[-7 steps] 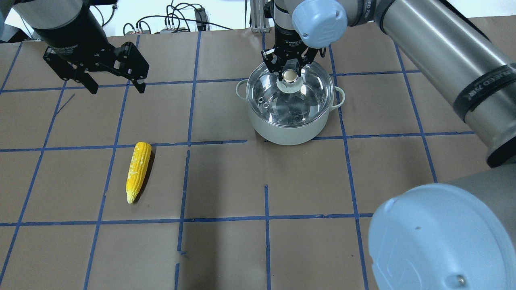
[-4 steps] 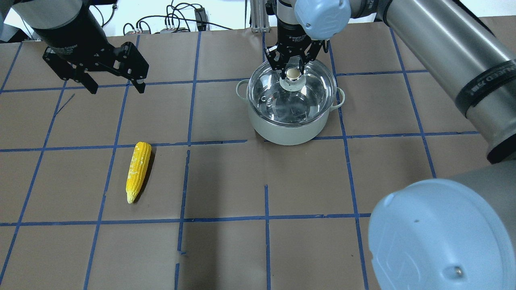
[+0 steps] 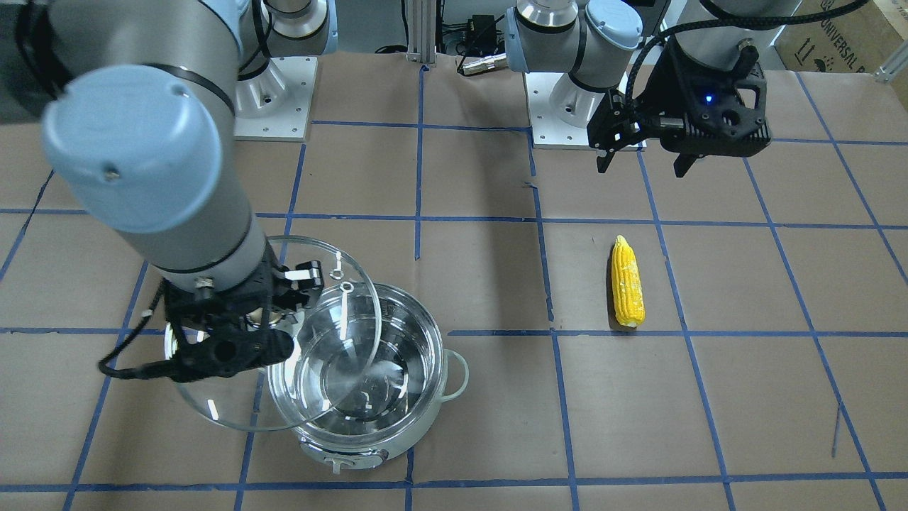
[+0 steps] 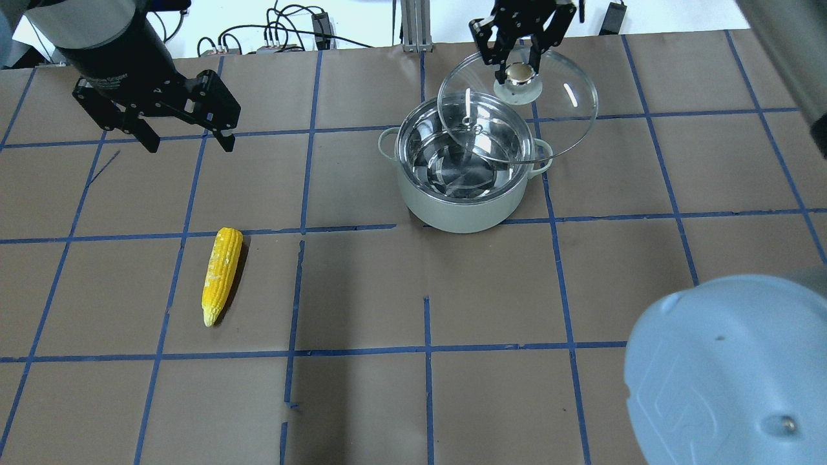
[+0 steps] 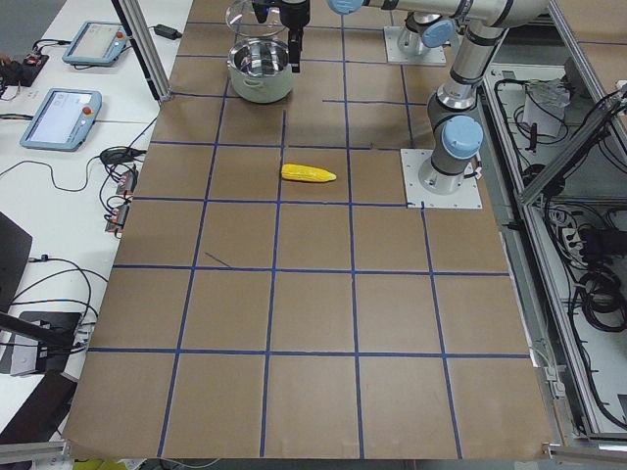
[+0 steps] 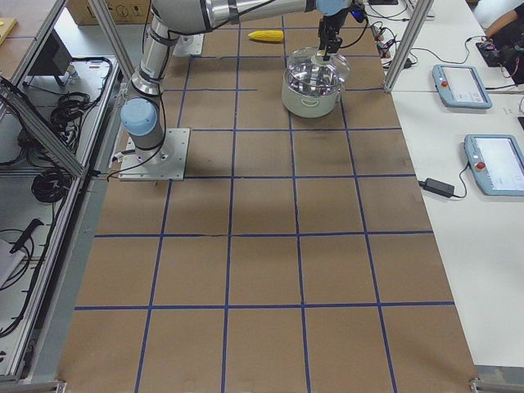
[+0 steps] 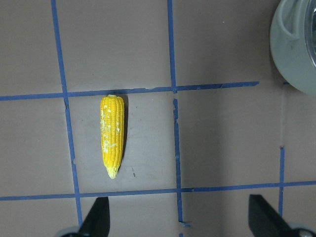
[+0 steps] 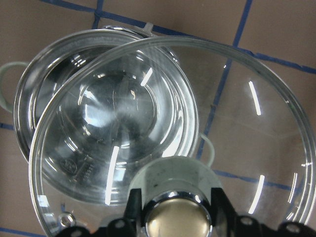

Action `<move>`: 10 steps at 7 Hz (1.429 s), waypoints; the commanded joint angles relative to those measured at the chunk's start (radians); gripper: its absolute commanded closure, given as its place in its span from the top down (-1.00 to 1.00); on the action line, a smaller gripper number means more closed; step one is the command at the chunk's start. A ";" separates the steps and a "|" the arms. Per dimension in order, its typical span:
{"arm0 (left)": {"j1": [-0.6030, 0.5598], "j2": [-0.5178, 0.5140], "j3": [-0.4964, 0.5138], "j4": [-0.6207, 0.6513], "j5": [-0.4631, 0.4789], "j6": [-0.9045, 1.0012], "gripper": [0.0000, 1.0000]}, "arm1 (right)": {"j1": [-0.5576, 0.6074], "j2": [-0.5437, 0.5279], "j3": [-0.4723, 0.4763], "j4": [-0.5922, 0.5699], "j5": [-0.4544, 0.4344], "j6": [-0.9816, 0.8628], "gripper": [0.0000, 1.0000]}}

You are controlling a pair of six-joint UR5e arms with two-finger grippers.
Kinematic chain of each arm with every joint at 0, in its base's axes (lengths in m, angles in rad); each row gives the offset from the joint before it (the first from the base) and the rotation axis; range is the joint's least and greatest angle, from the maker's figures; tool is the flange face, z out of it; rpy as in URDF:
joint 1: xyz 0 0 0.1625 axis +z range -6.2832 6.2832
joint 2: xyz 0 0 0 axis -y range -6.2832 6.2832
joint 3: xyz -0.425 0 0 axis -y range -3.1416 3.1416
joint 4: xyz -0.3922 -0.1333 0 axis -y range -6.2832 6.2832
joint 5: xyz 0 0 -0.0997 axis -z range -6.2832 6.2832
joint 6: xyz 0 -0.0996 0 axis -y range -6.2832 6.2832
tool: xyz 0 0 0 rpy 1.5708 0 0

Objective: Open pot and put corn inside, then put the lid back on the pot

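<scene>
Right tool (image 4: 521, 70), clamped on the glass lid (image 4: 555, 123), has lifted it off the pot (image 4: 452, 210) and partly aside, so opening is nearly done; left tool (image 4: 188, 144) hangs open, corn (image 4: 221, 274) lies untouched on tabletop (image 4: 362, 290).

The corn (image 4: 221, 276) is showing bright yellow in neat kernel rows, flecked with paler spots. The pot (image 4: 460, 210) is gleaming silver inside and pale green outside. The lid (image 4: 562, 123) is looking clear, its knob metallic on a pale base. The counter (image 4: 362, 290) is showing brown under a blue line grid. The left claw (image 4: 188, 143) and right claw (image 4: 517, 68) are showing black.
</scene>
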State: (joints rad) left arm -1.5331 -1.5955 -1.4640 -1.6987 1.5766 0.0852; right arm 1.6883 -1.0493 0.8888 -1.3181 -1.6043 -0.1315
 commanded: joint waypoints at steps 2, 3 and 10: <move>0.057 -0.061 -0.115 0.100 -0.001 0.112 1.00 | -0.165 -0.012 -0.175 0.181 0.004 -0.082 -0.73; 0.138 -0.070 -0.190 0.167 -0.004 0.176 1.00 | -0.177 -0.015 -0.188 0.192 0.006 -0.082 -0.73; 0.212 -0.294 -0.550 0.715 0.019 0.308 0.99 | -0.311 0.018 -0.186 0.163 0.049 -0.083 -0.83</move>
State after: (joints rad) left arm -1.3213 -1.8564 -1.9997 -1.0047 1.5814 0.3891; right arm 1.3797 -1.0434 0.7023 -1.1411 -1.5557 -0.2158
